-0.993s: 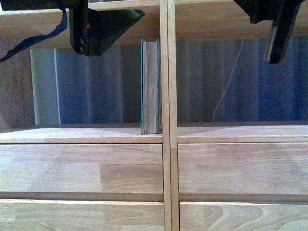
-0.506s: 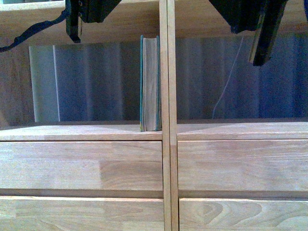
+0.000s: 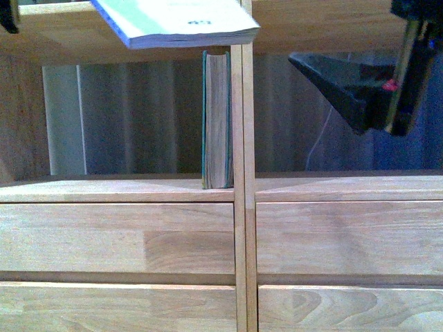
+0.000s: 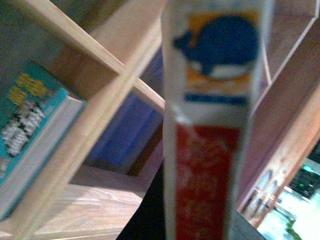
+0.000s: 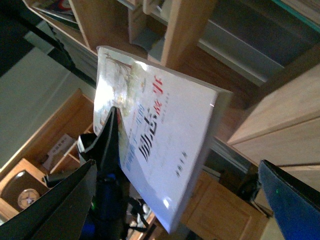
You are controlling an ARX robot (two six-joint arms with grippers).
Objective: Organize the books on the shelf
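1. Clamping the white paperback [image 3: 181,24] in my left gripper [image 5: 108,142], tilted, above the teal book [image 3: 217,117].
2. Teal book stands upright in the shelf's [image 3: 239,207] left compartment, against the centre upright.
3. My right gripper [image 3: 377,93] gapes wide, holding nothing.

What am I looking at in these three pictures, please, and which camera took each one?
It is a robot with two arms, each ending in a clamp-like tool. The front picture looks from its body at a light-wood shelf, where a thick teal book stands upright against the centre post. The other two come from cameras on the wrists. The left tool grips a thin white paperback; the right tool is open and empty.
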